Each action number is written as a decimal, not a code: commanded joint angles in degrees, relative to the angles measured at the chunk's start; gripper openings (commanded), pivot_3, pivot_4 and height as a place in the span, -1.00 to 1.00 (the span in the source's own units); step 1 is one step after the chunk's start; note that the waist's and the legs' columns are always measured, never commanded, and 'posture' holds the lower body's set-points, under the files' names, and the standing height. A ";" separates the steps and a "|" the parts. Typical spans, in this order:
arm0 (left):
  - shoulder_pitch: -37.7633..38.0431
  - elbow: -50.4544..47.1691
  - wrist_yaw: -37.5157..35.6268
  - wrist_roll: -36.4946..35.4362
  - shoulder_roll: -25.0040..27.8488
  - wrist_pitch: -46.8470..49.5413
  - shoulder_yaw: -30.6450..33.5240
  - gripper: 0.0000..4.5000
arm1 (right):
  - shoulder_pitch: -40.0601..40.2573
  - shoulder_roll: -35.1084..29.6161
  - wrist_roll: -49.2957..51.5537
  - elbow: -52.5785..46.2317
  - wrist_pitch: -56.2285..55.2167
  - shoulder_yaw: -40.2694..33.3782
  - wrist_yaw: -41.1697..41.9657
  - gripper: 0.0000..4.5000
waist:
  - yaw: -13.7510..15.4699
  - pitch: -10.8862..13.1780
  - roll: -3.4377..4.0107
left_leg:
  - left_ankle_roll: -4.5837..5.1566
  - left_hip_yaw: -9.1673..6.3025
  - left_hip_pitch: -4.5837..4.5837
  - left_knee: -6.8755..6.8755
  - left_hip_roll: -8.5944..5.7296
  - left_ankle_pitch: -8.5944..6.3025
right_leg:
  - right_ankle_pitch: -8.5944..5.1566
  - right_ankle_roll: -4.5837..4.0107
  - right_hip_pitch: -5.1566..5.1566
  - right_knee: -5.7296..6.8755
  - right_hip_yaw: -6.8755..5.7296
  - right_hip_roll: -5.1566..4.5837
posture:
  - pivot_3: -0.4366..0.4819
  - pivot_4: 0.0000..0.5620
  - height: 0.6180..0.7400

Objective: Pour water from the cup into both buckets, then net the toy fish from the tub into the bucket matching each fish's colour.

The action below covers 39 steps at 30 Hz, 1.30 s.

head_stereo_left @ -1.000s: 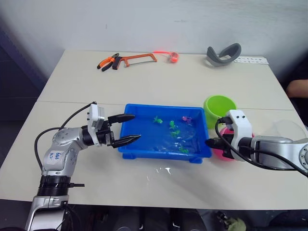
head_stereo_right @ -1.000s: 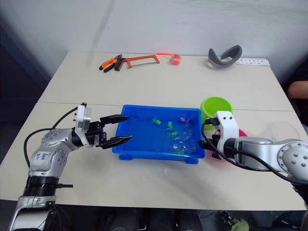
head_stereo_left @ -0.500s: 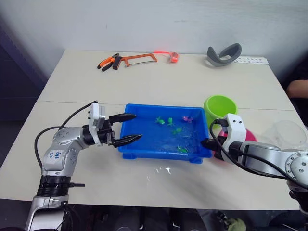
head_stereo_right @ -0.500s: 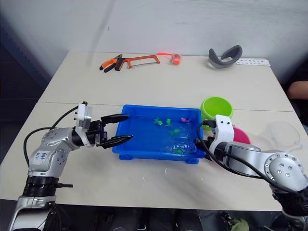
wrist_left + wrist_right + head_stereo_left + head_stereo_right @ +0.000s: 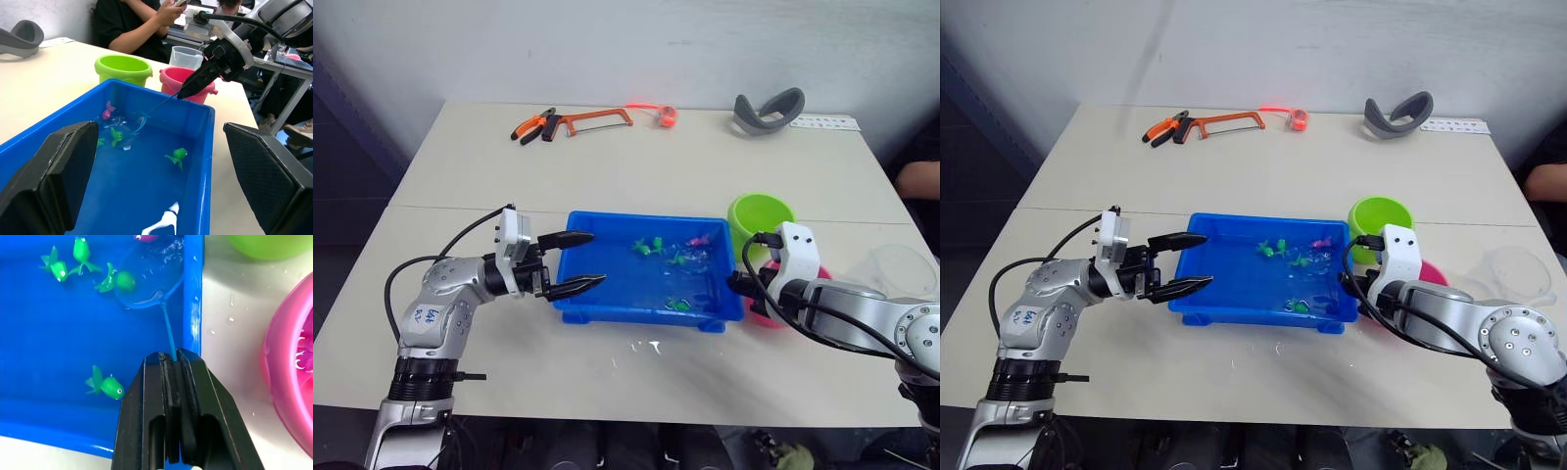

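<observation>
Four green fish (image 5: 105, 386), one pink fish (image 5: 106, 113) in blue tub (image 5: 607, 305).

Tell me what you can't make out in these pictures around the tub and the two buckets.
- Pink bucket: mostly behind the right gripper in the head views; its far side is cut by the right wrist view's edge.
- Green bucket's inside: its rim hides it in the left wrist view.
- Net: whether a fish sits inside is unclear through rippled water.
- Cup: water level unreadable.
</observation>
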 commanded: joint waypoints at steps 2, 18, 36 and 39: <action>-0.53 -0.83 -0.27 -1.22 0.22 -0.17 0.07 0.98 | -0.21 -0.79 0.74 -1.89 -0.79 0.27 0.48 -1.00 | 0.02 0.00 0.00 | 0.00 0.00 0.00 0.00 0.00 0.00 | 0.00 0.00 0.00 0.00 0.00 0.00 | -0.05 -0.47 1.00; -1.15 0.25 -0.69 -0.95 0.06 -0.67 -0.14 0.98 | 1.93 -4.74 -3.56 -5.64 2.33 1.44 9.19 -1.00 | 0.02 0.00 0.00 | 0.00 -0.02 -0.01 -0.01 0.00 0.00 | 0.00 0.00 0.00 -0.02 -0.02 -0.03 | -0.05 -0.47 1.00; -2.03 1.34 -1.38 -0.78 0.11 -1.81 -0.54 0.98 | 0.81 3.51 0.75 -1.72 -4.18 1.59 -0.95 -1.00 | 0.00 0.00 0.00 | 0.00 -0.02 -0.01 -0.01 0.00 0.01 | 0.00 0.00 0.00 -0.02 -0.02 -0.01 | -0.05 -0.47 1.00; -2.06 1.30 -1.35 -0.74 0.06 -1.75 -0.49 0.98 | 0.35 3.80 0.75 -1.45 -4.54 1.48 -1.87 -1.00 | -0.02 0.00 0.00 | 0.00 -0.02 0.00 -0.02 0.00 0.01 | 0.00 0.00 0.00 -0.02 -0.01 -0.01 | -0.05 -0.47 1.00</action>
